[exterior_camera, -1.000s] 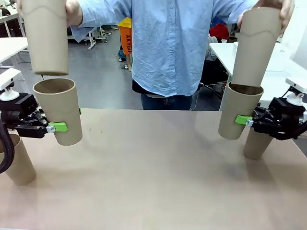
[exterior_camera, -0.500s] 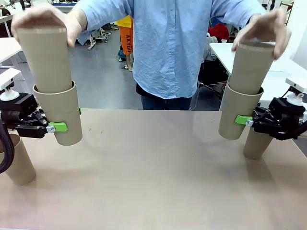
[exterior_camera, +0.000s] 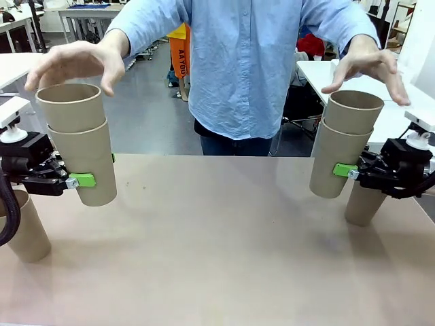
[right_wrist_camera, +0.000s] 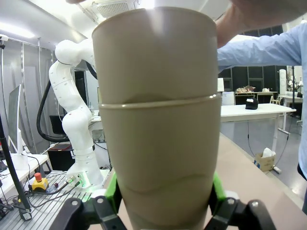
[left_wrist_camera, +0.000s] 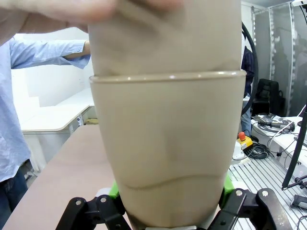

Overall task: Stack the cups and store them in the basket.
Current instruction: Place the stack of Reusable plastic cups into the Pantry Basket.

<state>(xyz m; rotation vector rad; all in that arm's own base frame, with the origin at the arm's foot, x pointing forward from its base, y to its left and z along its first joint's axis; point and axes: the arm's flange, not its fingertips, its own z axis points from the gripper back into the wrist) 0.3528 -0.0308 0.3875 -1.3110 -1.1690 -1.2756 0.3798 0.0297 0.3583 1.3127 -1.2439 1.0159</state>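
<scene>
Two stacks in hand: left gripper (exterior_camera: 92, 175) clamps low on the left stack (exterior_camera: 78, 146) of nested matte tan tapered cardboard cups, right gripper (exterior_camera: 338, 168) likewise on the right stack (exterior_camera: 345, 146), both clear of the plain tan bench (exterior_camera: 217, 258). Probably light, thin-walled, crushable; grip gently near the base. The person's hands (exterior_camera: 71, 62) hover over the rims. One loose cup (exterior_camera: 26, 227) stands by each arm; white lab tables (exterior_camera: 15, 68) behind

Tan against black, green and light blue.
The plain matte tan tapered cardboard cups (exterior_camera: 85, 163) are one even colour, marked only by a faint wavy line. The black left gripper (exterior_camera: 95, 171) and black right gripper (exterior_camera: 334, 170) have bright green pads (exterior_camera: 81, 180). The flat table top (exterior_camera: 224, 258) is pale pinkish beige, and the person's long-sleeved shirt (exterior_camera: 238, 68) is light blue and unpatterned.
</scene>
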